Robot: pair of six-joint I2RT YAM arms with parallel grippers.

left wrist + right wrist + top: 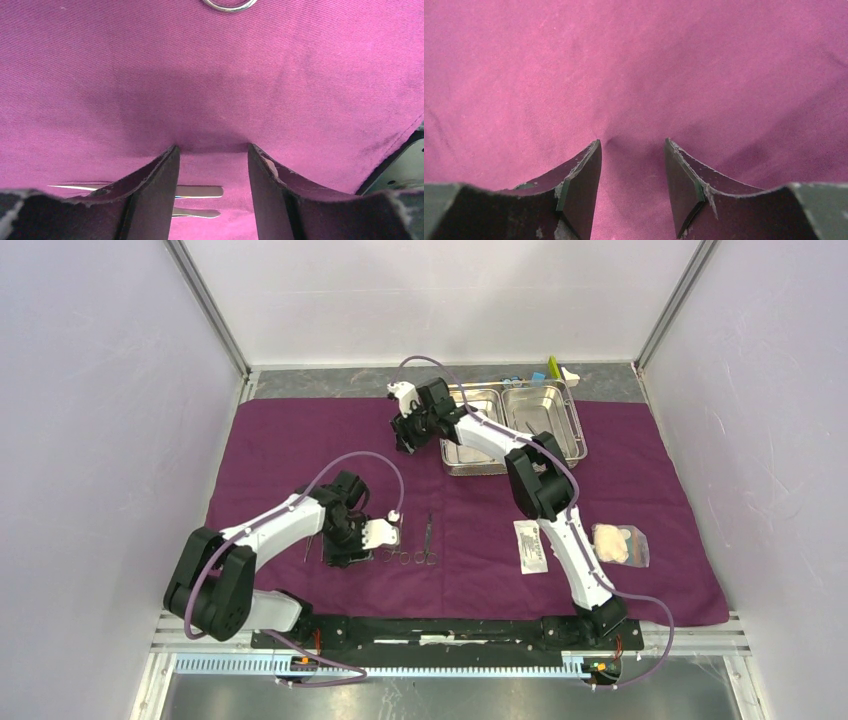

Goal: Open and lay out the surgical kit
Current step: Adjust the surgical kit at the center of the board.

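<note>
The plum-purple cloth (280,450) lies spread flat over the table. The two-compartment steel tray (578,425) stands on it at the back right. My left gripper (338,552) is open, its tips down on the cloth (210,75) near the front. Steel tweezers (200,191) lie just behind its left finger, and a ring handle (230,5) shows ahead. Scissor-handled instruments (405,556) lie right of it. My right gripper (405,440) is open and empty, tips touching the cloth (634,65) left of the tray. A white flat packet (530,545) and gauze pads (620,543) lie front right.
Small blue and yellow-green blocks (545,370) sit behind the tray on the bare table strip. White walls close in the left, right and back. The cloth's front edge (395,140) lies close to the arm bases' rail (430,630).
</note>
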